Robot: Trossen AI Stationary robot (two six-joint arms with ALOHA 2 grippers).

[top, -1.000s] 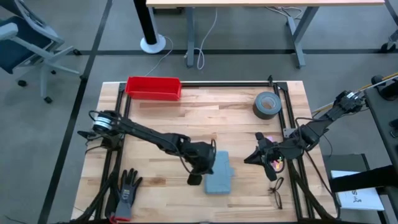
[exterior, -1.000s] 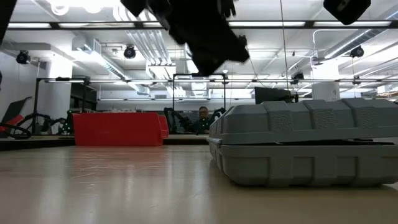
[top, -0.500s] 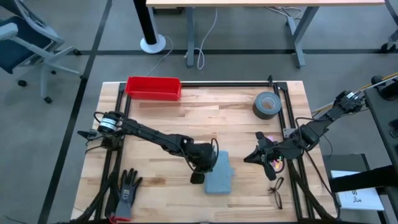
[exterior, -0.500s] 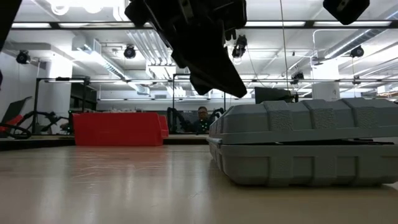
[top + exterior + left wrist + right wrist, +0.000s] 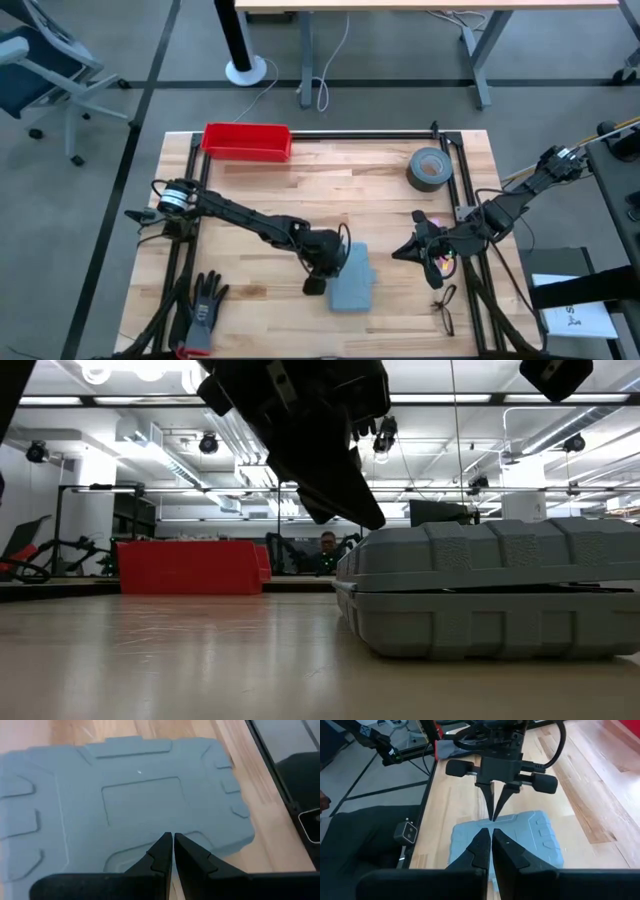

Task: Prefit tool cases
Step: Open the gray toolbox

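Note:
The grey-blue tool case [image 5: 355, 282] lies slightly ajar and flat on the wooden table, near the front middle. My left gripper [image 5: 173, 837] is shut and slants down over the lid [image 5: 140, 795], close to the case's left long edge. In the low view its tips [image 5: 374, 520] stand right at the lid's upper corner. My right gripper [image 5: 402, 252] is shut and hangs above the table to the right of the case, holding nothing. In its own view its tips [image 5: 491, 832] point across at the case [image 5: 525, 840] and at the left gripper [image 5: 492, 817]. My left gripper's shut fingertips [image 5: 492, 819] come slanting down from the table's left onto the lid's edge [image 5: 496, 824]. I cannot tell whether they touch it or stand just above it. The case lies flat on the table.
A red bin [image 5: 247, 141] stands at the far left edge and a roll of grey tape [image 5: 430, 168] at the far right. A black glove [image 5: 205, 310] lies at the front left, a pair of glasses [image 5: 445, 312] at the front right. A person [image 5: 327, 546] sits far behind the table.
My left gripper, still shut, has sunk toward the case's lid and now stands at its left edge. The case has not moved.

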